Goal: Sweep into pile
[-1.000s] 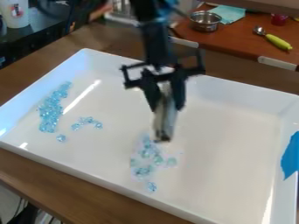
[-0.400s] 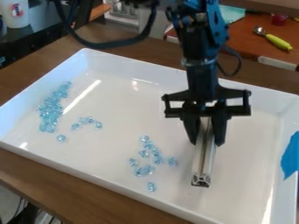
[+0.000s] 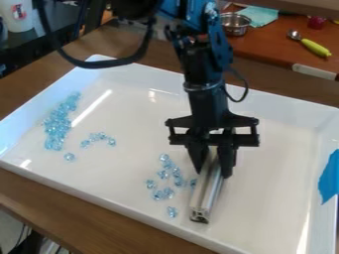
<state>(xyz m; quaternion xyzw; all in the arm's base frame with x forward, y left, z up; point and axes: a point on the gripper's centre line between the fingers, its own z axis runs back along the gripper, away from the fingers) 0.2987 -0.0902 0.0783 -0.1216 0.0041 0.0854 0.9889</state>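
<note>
Nearest, a strip of brown wooden table (image 3: 66, 211), then the low front wall of a big white tray (image 3: 119, 202). Just inside, a lone stray bead (image 3: 172, 212) and, beside it, the near end of a grooved silver metal bar (image 3: 210, 191). Slants down toward the front of the tray, square-cut, with a hollow profile at the tip. To its left, a loose cluster of pale blue beads (image 3: 165, 178), clear, faceted, glinting, with one right by the bar's flank. Above, pinching the bar's upper end between both fingers, the black gripper (image 3: 213, 173).

Farther left, a single bead (image 3: 69, 157), then a short curved row of beads (image 3: 99, 138). Beyond, along the left side, a long dense pile of beads (image 3: 58, 124). Seems partly done, then: most beads heaped together; left to sweep, the cluster, the curved row and both strays. Likely to call for a leftward push, keeping the bar low to avoid skipping over beads.

On the right wall, a patch of blue tape (image 3: 329, 178). Farthest back, on an orange-brown surface, a scoop with a yellow-green handle (image 3: 314, 47), a metal bowl (image 3: 235, 24) and a teal cloth (image 3: 260, 16).
</note>
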